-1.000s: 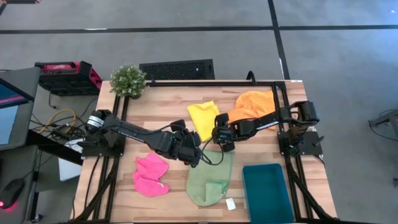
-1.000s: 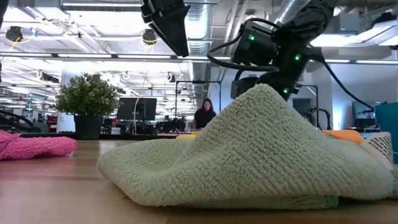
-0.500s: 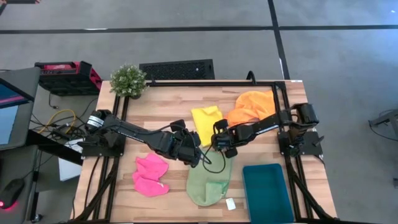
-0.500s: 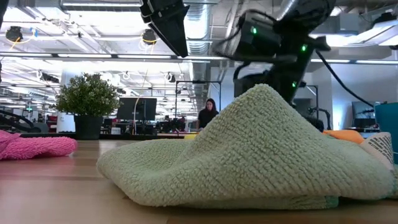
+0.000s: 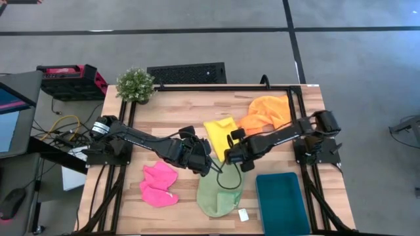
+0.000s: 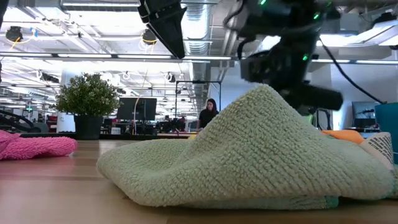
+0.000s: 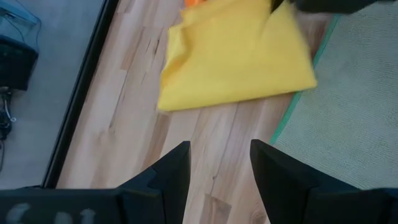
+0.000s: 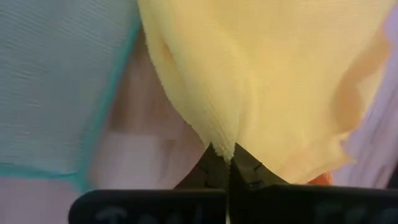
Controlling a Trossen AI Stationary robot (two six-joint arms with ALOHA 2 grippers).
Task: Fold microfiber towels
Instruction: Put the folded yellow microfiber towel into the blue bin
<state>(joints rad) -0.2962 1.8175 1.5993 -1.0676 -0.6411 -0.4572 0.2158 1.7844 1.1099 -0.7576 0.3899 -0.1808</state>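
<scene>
The right gripper is pinching a corner of the soft yellow square towel just behind the light green fluffy towel, and should be pulling gently, while the left gripper is waiting nearby, fingers apart.

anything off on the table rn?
Nothing damaged or spilled. Three towels are unfolded heaps: pink towel, green towel, orange towel. The right gripper is shut on the yellow towel; the left gripper is open beside it.
</scene>
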